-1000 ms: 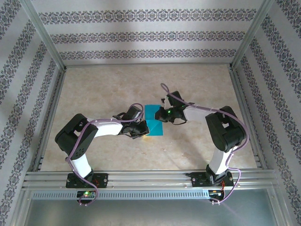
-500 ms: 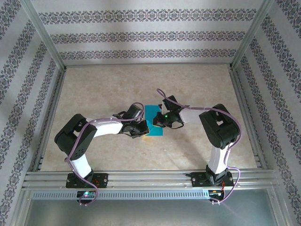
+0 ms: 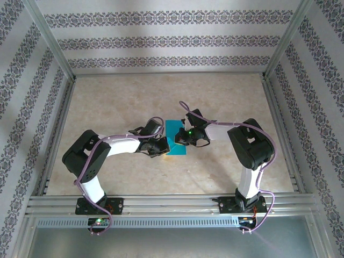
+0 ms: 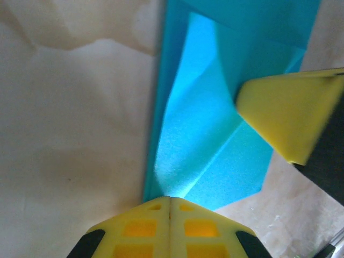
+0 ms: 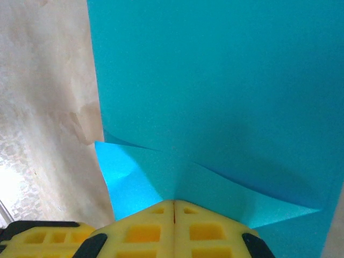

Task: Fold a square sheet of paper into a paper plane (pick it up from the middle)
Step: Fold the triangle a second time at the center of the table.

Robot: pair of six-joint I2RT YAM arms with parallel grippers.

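While both arms reach inward from their bases at the near edge, their wrists meet over the thin square sheet of teal-blue paper (image 3: pixel 173 127), which lies near the middle of the beige marbled tabletop (image 3: pixel 123 97). In the overhead view the left arm rises from its base to a raised elbow far out on the left. Its forearm then runs right and ends at the left gripper (image 3: pixel 163 150) on the sheet's near left edge. The right arm mirrors it: the elbow is out to the right, the forearm angles left, and the right gripper (image 3: pixel 180 138) sits on the sheet's right half.

Seen from the left wrist, the left gripper (image 4: pixel 170 200) has its yellow fingers pressed together, tips at a near corner of the paper (image 4: pixel 209 161). That paper is partly folded, with creased flaps. One of the right gripper's yellow fingers (image 4: pixel 285 115) rests on a fold. Seen from the right wrist, the right gripper (image 5: pixel 174 203) is likewise fully closed, tips down on the paper (image 5: pixel 215 80) beside a raised flap. Whether either pinches paper I cannot tell.
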